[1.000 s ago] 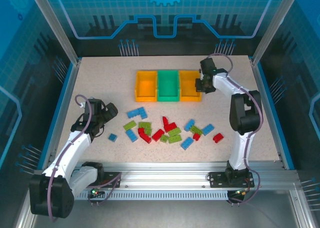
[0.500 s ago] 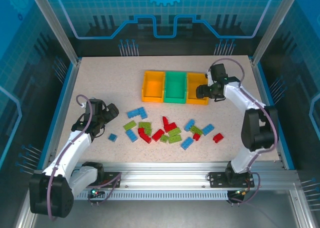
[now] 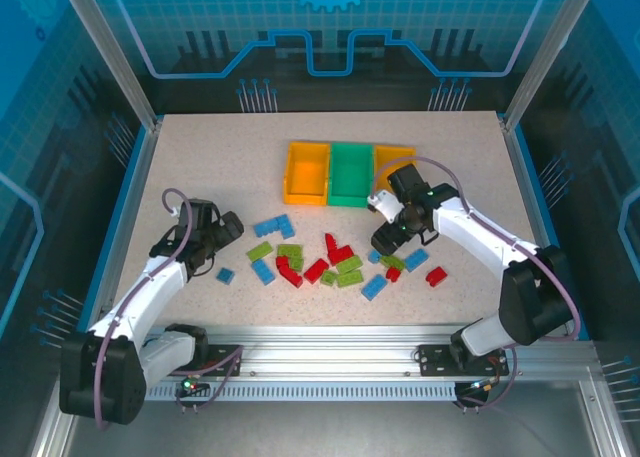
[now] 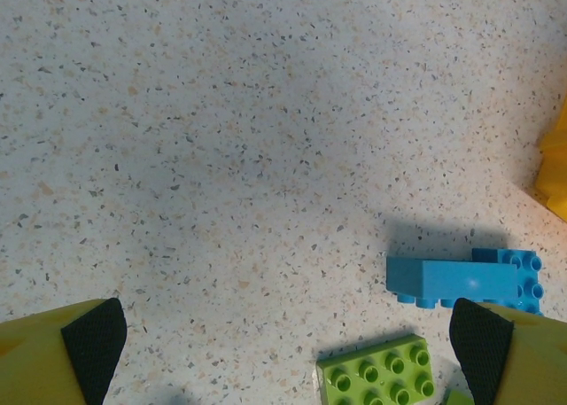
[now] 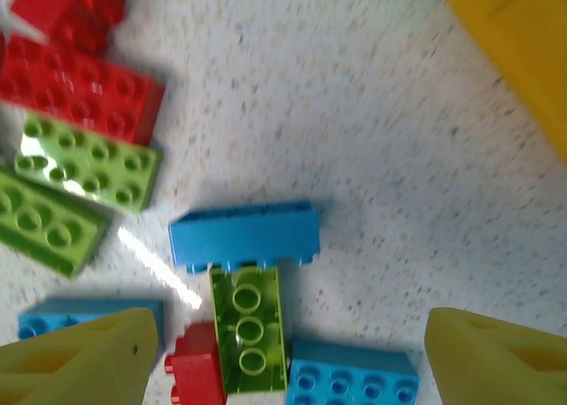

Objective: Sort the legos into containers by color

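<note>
Surface: speckled beige surface (image 3: 200,167) inside a blue-walled cell.
Left arm: stretched low over the left side, wrist turned toward the pile.
Left hand (image 3: 232,229) (image 4: 288,334): spread wide, nothing between its black pads (image 4: 93,334); a blue brick (image 4: 452,281) and a light green brick (image 4: 376,374) lie just ahead.
Legos: small rectangular plastic bricks in blue, red and light green (image 3: 320,262), scattered loose mid-surface.
Containers: three joined open plastic bins in a row behind the pile, orange-yellow (image 3: 306,172), green (image 3: 350,174), orange-yellow (image 3: 395,157).
Right arm: elbow out right, forearm reaching left over the pile's right end.
Right hand (image 3: 386,241) (image 5: 283,352): spread, holding nothing, yellow fingers (image 5: 80,361) either side of blue, green and red bricks.
Change: a second ago the right hand was up at the right orange-yellow bin; the bin row now sits further right; the left hand is slightly nearer the bricks.
</note>
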{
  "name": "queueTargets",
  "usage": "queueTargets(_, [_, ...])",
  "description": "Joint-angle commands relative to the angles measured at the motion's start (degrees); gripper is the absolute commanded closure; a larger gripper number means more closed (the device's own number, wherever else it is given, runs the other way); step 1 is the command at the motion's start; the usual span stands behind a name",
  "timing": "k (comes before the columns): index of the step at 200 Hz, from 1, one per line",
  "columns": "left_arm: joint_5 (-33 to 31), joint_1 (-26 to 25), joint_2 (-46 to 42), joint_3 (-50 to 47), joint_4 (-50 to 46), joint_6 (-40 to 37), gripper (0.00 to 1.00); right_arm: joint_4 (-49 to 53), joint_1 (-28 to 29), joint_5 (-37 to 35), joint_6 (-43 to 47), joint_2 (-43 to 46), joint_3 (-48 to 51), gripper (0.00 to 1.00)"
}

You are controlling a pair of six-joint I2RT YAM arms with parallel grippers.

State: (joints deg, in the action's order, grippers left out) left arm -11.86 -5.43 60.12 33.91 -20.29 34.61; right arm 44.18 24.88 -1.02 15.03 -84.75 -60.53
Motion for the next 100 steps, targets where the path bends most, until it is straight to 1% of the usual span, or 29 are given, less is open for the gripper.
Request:
queueTargets(1, [1.14,-0.45,0.08,0.19,0.91,0.38,0.01,3.02,1.21,0.53,4.36,-0.81,1.41,0.20])
queueTargets(27, [1.33,-0.45,0.30,0.28,1.06,0.46,0.01,3.10,2.38,1.62,5.18,-3.93,1.37,0.21])
queueTargets(47, [1.37,-0.54,0.18,0.29,0.76,0.61,0.01,2.69,3.30,1.01,5.40,-6.78,1.60,0.22])
queueTargets(100, [0.88,-0.47,-0.44,0.19,0.23,0.36,0.01,1.63,3.55,0.51,4.92,-11.62,1.21,0.24])
